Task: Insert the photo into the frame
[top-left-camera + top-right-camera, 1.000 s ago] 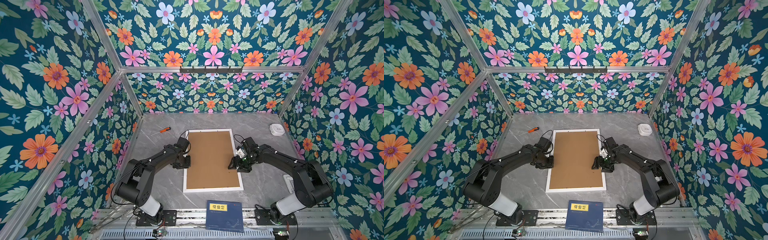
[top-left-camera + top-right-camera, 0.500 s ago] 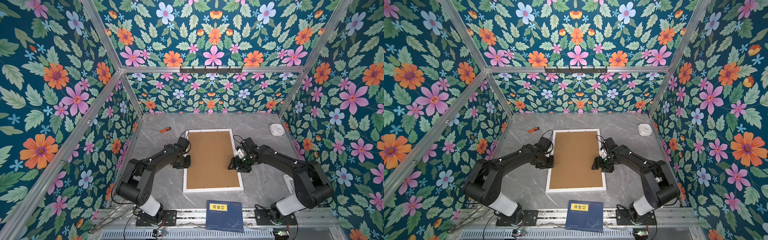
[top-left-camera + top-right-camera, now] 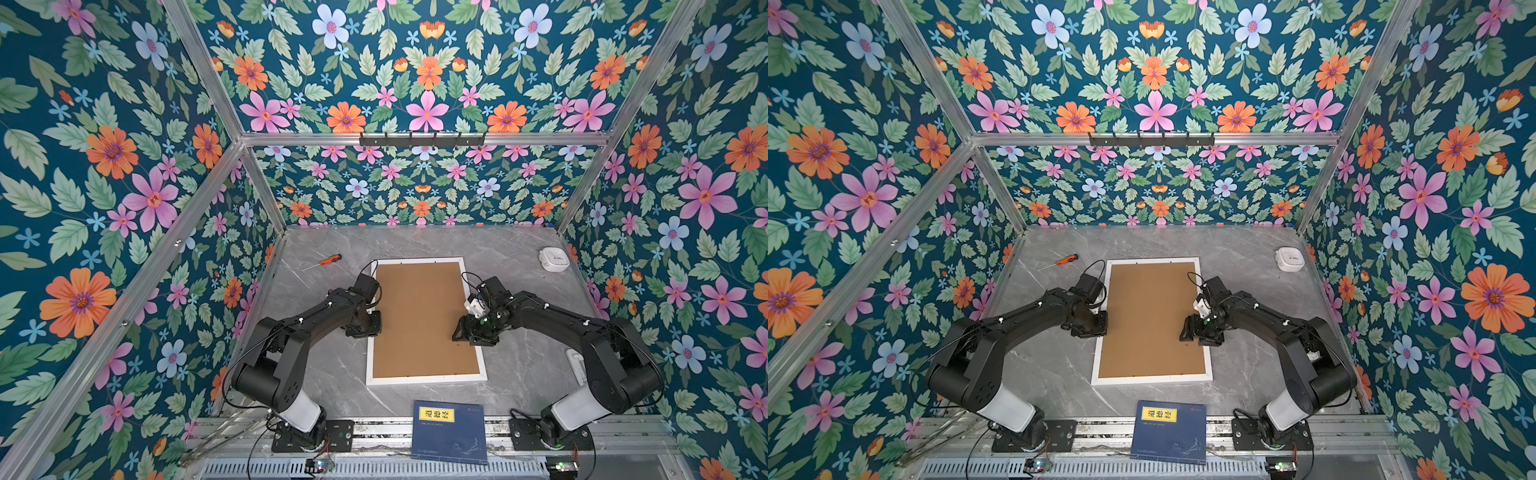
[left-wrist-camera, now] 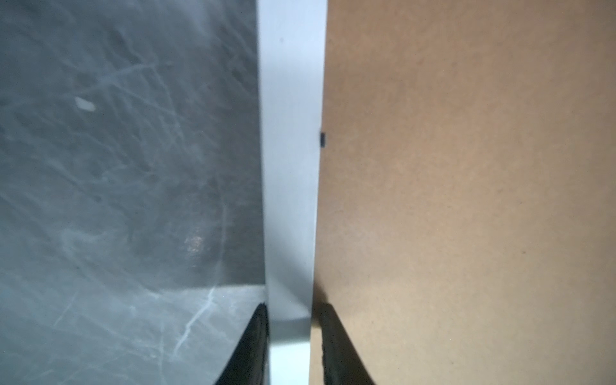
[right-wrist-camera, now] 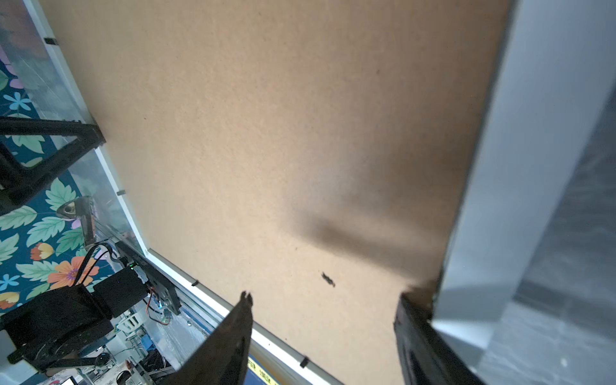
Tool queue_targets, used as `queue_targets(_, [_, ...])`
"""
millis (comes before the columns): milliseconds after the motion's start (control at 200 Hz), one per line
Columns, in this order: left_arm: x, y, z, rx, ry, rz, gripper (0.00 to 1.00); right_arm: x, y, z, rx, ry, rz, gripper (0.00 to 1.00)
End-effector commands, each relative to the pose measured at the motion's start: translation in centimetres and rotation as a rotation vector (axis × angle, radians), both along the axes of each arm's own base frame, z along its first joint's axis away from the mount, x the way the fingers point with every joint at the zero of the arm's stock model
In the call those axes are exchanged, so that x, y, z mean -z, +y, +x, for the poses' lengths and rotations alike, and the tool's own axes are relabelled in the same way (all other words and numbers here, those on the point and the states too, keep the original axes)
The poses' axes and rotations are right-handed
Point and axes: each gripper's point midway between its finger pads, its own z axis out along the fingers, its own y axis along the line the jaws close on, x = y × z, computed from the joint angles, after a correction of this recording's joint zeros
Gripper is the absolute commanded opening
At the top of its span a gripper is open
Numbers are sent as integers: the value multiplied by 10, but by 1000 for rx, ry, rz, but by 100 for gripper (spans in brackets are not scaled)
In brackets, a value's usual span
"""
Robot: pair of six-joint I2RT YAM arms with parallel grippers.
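At the near edge of the grey table [image 3: 519, 365], between the two arm bases: dark blue book [image 3: 449, 432], flat. Just beyond, the frame [image 3: 426, 380], white, lying back-up mid-table with a brown backing board [image 3: 419, 320] filling it. On its left rail, left gripper [image 4: 289, 308], pinching the rail between both fingers. Over the right side, right gripper [image 5: 325, 298], jaws spread above the board, one finger hard by the rail's inner edge; touching or not, hard to tell. Farther back, orange-handled screwdriver [image 3: 324, 262] at left, white round device [image 3: 554, 259] at right.
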Motion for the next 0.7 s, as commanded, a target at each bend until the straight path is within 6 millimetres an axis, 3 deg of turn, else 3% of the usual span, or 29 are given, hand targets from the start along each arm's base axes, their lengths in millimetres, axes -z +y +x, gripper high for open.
queue_targets(0, [5,7,-6,1,22,36,28,9,-8,-8,-1,27,-54,68])
queue_targets(95, [4,7,-6,1,20,38,28,0,-7,-4,2,9,-51,68])
queue_targets(370, [4,7,-5,8,21,41,28,-51,3,24,1,-102,-23,69])
queue_targets(695, [3,7,-5,7,10,32,29,-66,-14,68,74,-145,-40,70])
